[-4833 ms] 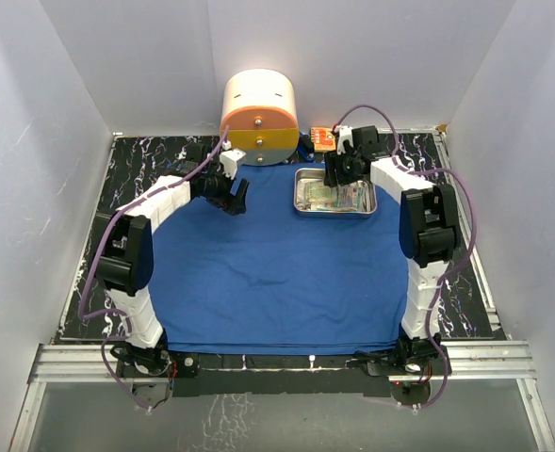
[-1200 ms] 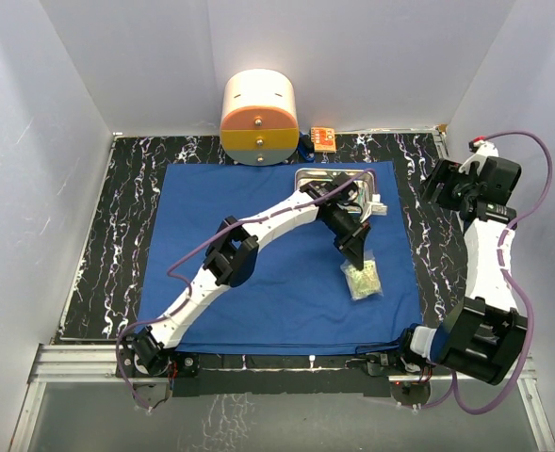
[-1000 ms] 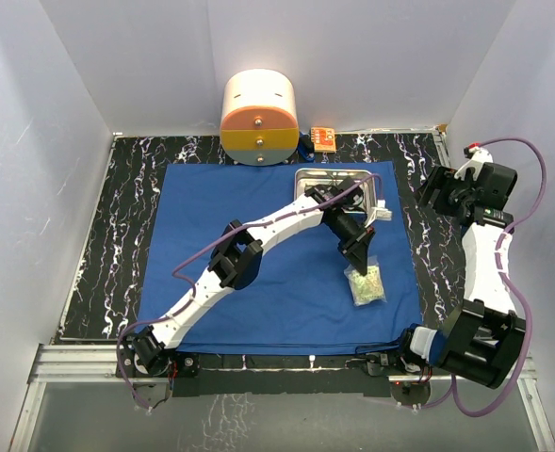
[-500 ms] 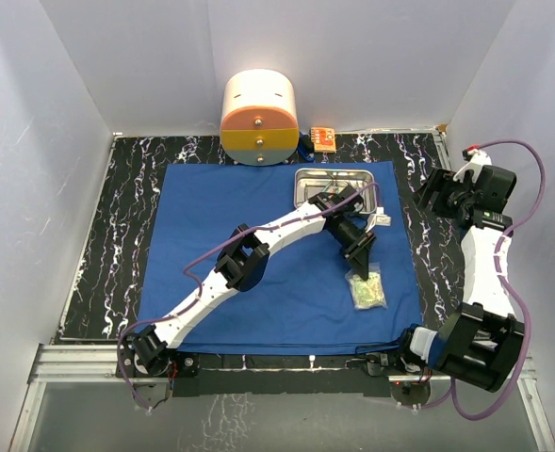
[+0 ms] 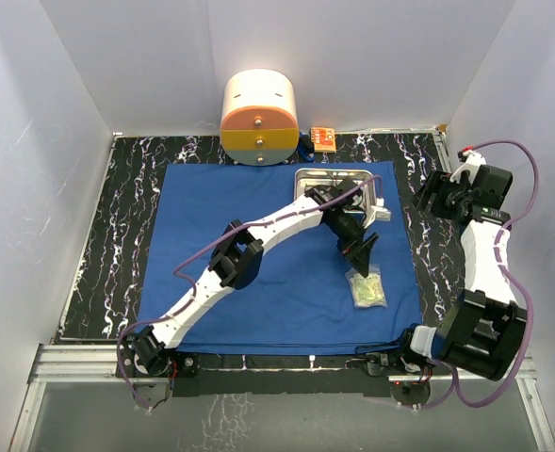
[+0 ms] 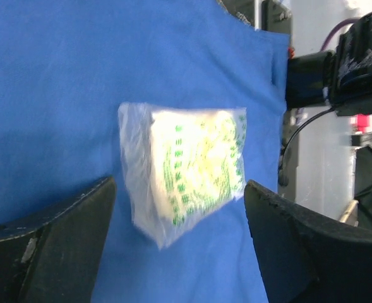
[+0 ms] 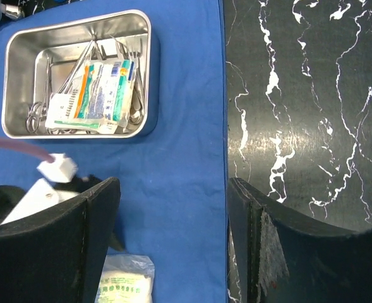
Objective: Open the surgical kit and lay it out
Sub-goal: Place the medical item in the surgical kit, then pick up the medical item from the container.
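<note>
Top external view: we are seeing the left arm reaching across the royal-blue cloth (image 5: pixel 230 202), and the left gripper (image 5: pixel 359 259) is hovering just above a clear packet (image 5: pixel 367 288). That packet is lying flat on the cloth near its front right corner, well apart from the steel tray (image 5: pixel 298 190). From the left wrist we are looking at the left gripper (image 6: pixel 179 186) with its jaws standing wide apart. The clear packet (image 6: pixel 186 170) is showing between the fingers (image 6: pixel 59 221), with a gap of bare cloth (image 6: pixel 47 76) on each side, so nothing is clamped.

We are finding the right gripper (image 5: pixel 435 195) raised over the black marbled table (image 5: pixel 126 188), off the cloth's right edge. In the right wrist view its jaws (image 7: pixel 172 189) are also standing apart and holding nothing. Below them the tray (image 7: pixel 151 76) is sitting on the cloth (image 7: pixel 186 158) with a printed packet (image 7: pixel 100 88) and metal instruments (image 7: pixel 37 110) inside.

At the back a round cream-and-orange container (image 5: pixel 259 118) is standing beside a small orange box (image 5: pixel 322 137).
</note>
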### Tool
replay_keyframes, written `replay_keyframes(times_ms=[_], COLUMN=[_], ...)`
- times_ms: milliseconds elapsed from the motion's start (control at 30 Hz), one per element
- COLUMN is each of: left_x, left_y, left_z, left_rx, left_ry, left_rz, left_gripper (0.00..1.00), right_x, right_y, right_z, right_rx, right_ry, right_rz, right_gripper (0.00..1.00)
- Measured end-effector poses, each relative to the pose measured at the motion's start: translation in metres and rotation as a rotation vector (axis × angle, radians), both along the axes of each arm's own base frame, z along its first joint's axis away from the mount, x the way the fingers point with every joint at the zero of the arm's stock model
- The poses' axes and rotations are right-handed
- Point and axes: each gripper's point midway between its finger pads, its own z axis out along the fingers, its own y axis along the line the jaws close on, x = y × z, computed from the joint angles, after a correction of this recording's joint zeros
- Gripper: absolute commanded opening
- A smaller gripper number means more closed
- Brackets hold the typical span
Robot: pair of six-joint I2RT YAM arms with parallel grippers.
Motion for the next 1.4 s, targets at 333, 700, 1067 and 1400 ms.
replay_keyframes(times_ms=[333, 700, 1067, 1400], left_x=[0.039, 0.060, 0.079, 0.088], left_y=[0.069, 0.162, 0.186, 0.184], left_z=[0.061, 0.093, 0.079, 0.083], left_rx=[0.103, 0.242, 0.324, 0.319], left_ry=[-0.487, -0.881, -0.964, -0.992], left_rz=[0.092, 0.200, 0.265, 0.307], left_gripper=[0.93, 0.97, 0.97, 0.97], right_x=[0.043, 0.099, 0.121, 0.115], right_y=[0.017, 0.115, 0.141, 0.133], right_z=[0.005, -0.038, -0.127, -0.145], right_rx=[-0.074, -0.218, -0.343, -0.374], right_ry=[-0.023, 0.033, 0.268, 0.333], right_rz=[0.132, 0.396, 0.416, 0.397], right_gripper=[0.63, 0.60, 0.56, 0.31])
